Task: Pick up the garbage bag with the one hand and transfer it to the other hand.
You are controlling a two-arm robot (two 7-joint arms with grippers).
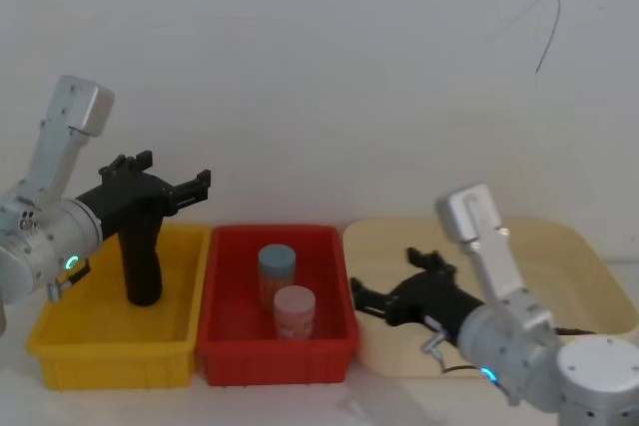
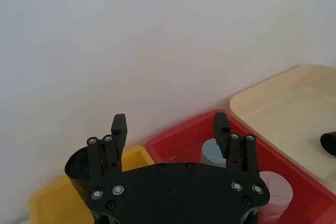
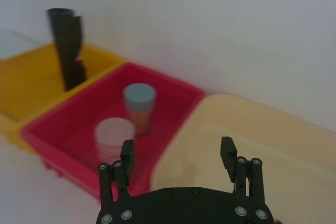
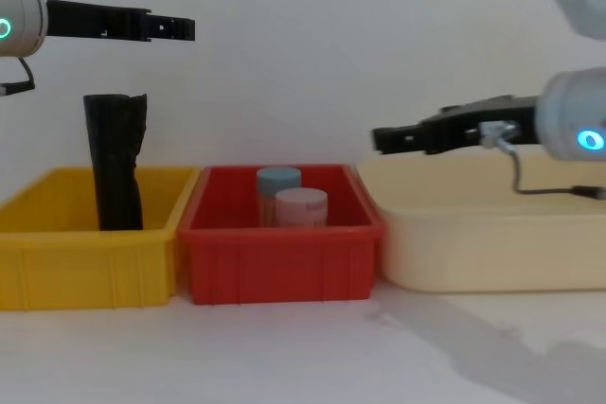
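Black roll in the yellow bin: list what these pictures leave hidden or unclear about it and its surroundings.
Black roll, foot: chest view, hidden behind the yellow bin wall.
Its top: head view, merges with the black left claw over it.
Its body: left wrist view, mostly behind the claw's base.
Any label band: cannot be made out on the sides shown.
Two jars, their print: right wrist view, blurred.
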